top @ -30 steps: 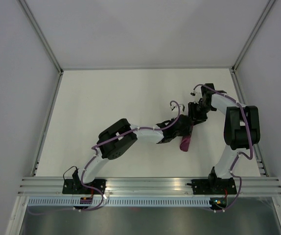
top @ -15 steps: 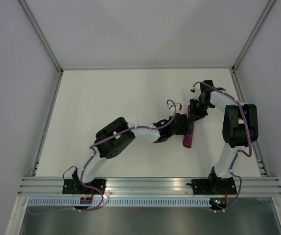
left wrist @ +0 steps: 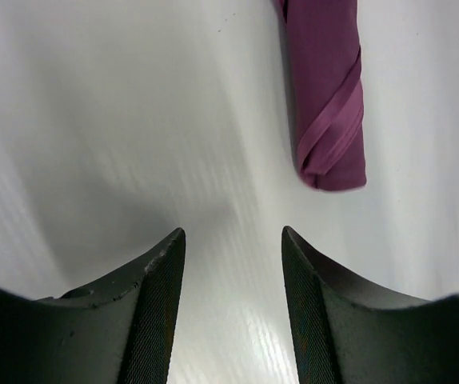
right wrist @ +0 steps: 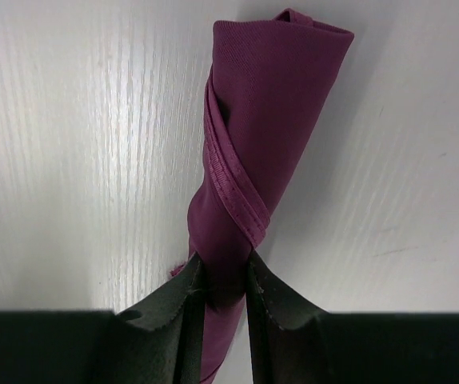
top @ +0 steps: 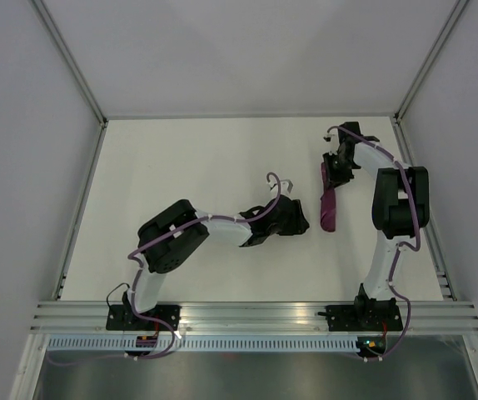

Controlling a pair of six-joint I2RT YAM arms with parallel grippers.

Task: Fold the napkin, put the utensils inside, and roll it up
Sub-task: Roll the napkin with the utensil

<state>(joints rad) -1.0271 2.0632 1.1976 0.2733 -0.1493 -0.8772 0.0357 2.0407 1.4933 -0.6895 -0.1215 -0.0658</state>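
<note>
The napkin [top: 328, 200] is a magenta-purple roll lying on the white table at the right. My right gripper [top: 335, 169] is shut on its far end; in the right wrist view the fingers [right wrist: 225, 284] pinch the roll [right wrist: 269, 128] with a hem band wound round it. My left gripper [top: 301, 212] is open and empty, just left of the roll; in the left wrist view its jaws [left wrist: 233, 248] stand apart over bare table with the roll's end [left wrist: 329, 96] ahead at the upper right. No utensils show; they are hidden.
Grey walls with metal frame posts bound the table [top: 189, 183] at the back and both sides. An aluminium rail [top: 256, 317] carries both arm bases at the near edge.
My left gripper has let go of the roll and drawn back to the left. My right gripper has pulled the rolled napkin farther back and straightened it.
</note>
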